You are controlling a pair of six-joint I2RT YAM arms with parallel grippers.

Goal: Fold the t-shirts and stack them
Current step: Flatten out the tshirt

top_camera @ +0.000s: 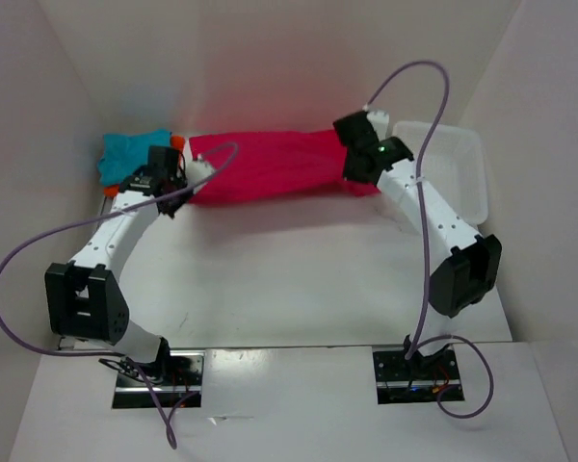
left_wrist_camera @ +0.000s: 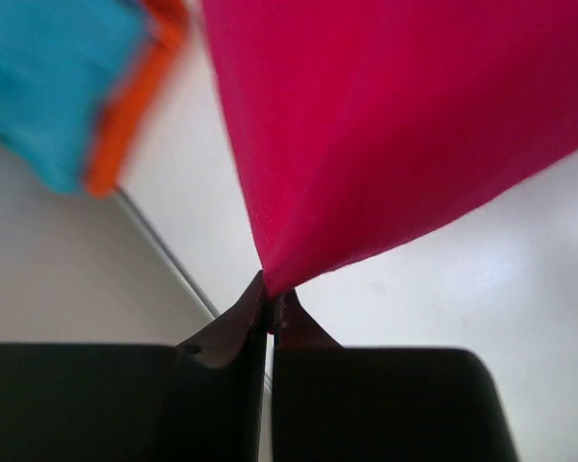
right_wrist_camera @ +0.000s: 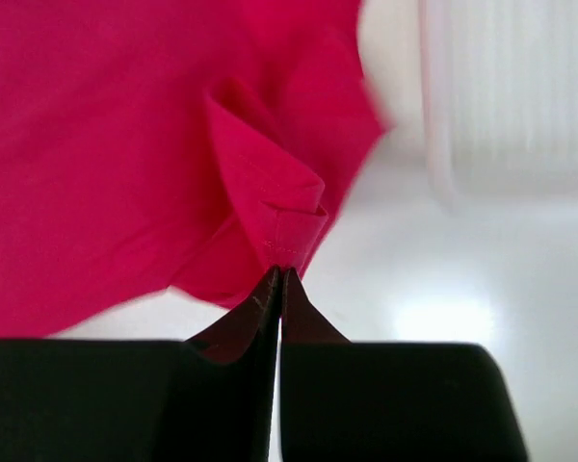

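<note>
Cloth fills both of my wrist views: the pink-red t-shirt (top_camera: 270, 168) is stretched between my 2 grippers across the far part of the table (top_camera: 289, 279). My left gripper (left_wrist_camera: 272, 294) is pinched tight on the shirt's left end. The fabric is drawn to a point right at my fingertips and fans out wide beyond them. My right gripper (right_wrist_camera: 279, 274) is clamped the same way on the shirt's right end, where a small folded corner of hem sits bunched just past the tips.

From above, the shirt runs as 1 long band from left to right, with some creases along it. Its left end meets my left gripper and its right end is partly hidden under my right wrist. At both grips the cloth looks raised off the white surface, but I cannot tell how much of the middle rests on it.

The teal t-shirt (top_camera: 133, 152) lies folded in the far left corner, just left of my left gripper and apart from the pink-red one. The orange t-shirt (top_camera: 177, 141) touches the teal one, and only a narrow strip of it shows along the teal's right edge.

The white basket (top_camera: 458, 168) stands at the far right, just beside the pink-red shirt's right end. Its ribbed wall is blurred in my right wrist view.
</note>
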